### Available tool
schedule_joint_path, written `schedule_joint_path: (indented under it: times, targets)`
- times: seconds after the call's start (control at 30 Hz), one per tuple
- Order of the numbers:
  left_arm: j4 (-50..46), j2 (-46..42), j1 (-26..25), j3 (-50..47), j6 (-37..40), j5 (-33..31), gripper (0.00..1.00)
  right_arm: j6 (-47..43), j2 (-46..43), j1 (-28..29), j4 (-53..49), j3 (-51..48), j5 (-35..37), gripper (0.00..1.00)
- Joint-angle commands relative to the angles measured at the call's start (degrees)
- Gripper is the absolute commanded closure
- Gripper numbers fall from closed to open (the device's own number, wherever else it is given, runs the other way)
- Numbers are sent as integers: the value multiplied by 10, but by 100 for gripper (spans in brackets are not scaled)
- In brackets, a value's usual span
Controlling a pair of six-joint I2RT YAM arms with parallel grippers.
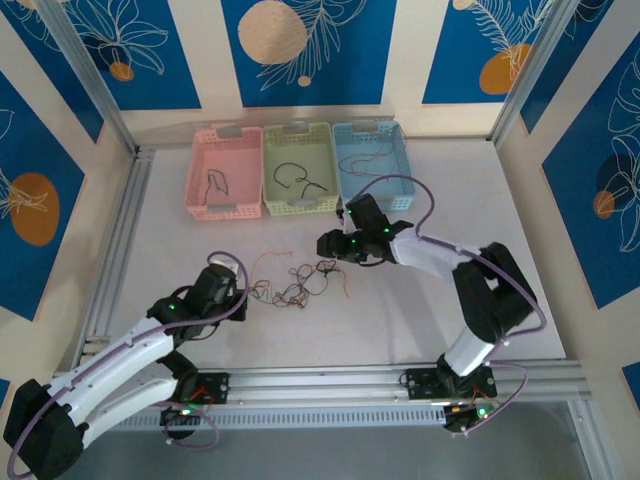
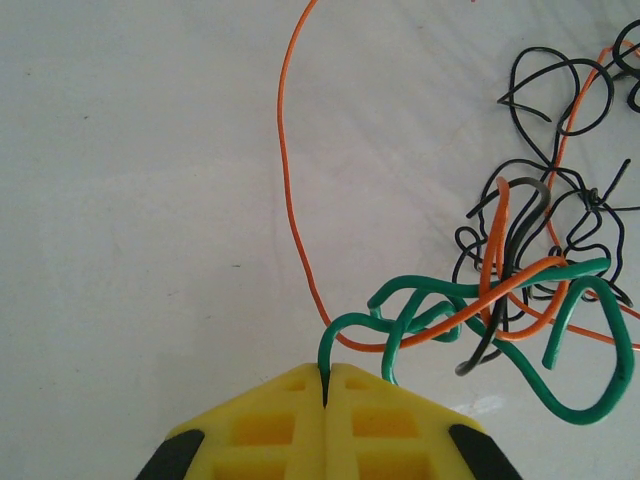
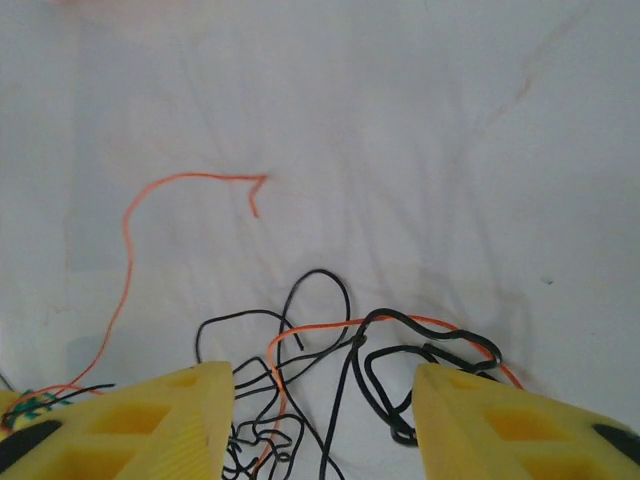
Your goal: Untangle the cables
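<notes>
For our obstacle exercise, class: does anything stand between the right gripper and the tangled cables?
Nothing visible does. The right gripper hangs open directly over the cables on the table, with black and orange ones lying between its fingers.

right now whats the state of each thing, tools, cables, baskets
left tool: shut on green cable
right tool: open, astride the tangle
tangle: knotted, on the table between the tools
pink basket: holds a black cable
green basket: holds a black loop
blue basket: holds thin strands, colour unclear
</notes>
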Motion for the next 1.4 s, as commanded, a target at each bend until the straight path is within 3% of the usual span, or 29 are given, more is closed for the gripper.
schedule_joint_path:
  times: [0.0,0.3,0.7,1.03,1.13,1.23,1.37]
  targets:
    - [6,1,-1,0,2,0,100,19,22,8,-38,34,-37,45]
    - [7,3,-1,1,3,2,100,7,34,26,-59,49,-11,43]
    - [7,2,-1,0,3,2,100,3,41,41,-102,68,28,50]
    - [7,1,-1,0,3,2,100,1,36,61,-113,61,44,69]
    - [6,0,-1,0,2,2,100,-5,34,56,-105,60,25,88]
    - [6,-3,-1,-1,2,0,100,-18,2,54,-88,48,13,99]
    - [4,-9,-1,-1,1,-2,100,-55,-103,30,-81,26,5,100]
